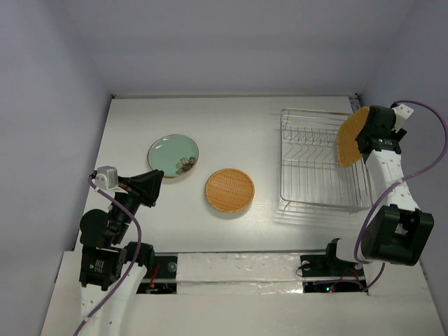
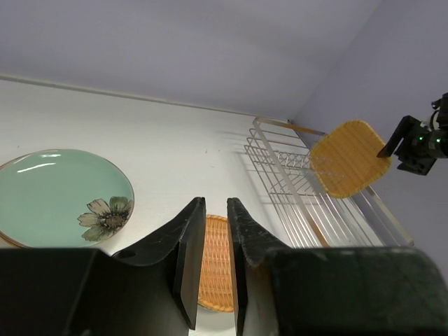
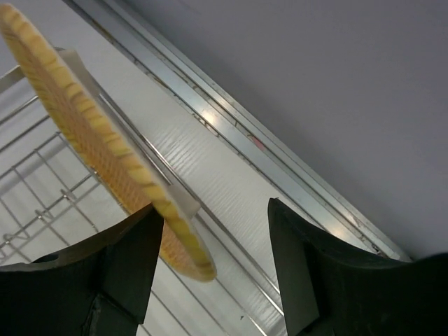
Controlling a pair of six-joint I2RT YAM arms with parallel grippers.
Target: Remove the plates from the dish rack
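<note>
The orange-tan rounded-square plate [image 1: 348,136] stands on edge at the right end of the silver wire dish rack [image 1: 283,157]. My right gripper [image 1: 360,143] is open around its rim. In the right wrist view the plate's edge [image 3: 77,126] lies just inside the left finger, with a wide gap to the right finger, and the gripper [image 3: 215,206] is not closed on it. The mint-green floral plate [image 1: 173,155] and the orange woven round plate [image 1: 229,190] lie flat on the table. My left gripper [image 1: 157,178] is slightly open and empty, near the mint-green plate. The cream plate is out of view.
The rack [image 2: 294,182] holds only the square plate [image 2: 350,157]. The left wrist view shows the mint-green plate [image 2: 56,192] at the left and the woven plate [image 2: 215,259] behind my fingers. Walls close the table at the back and on both sides.
</note>
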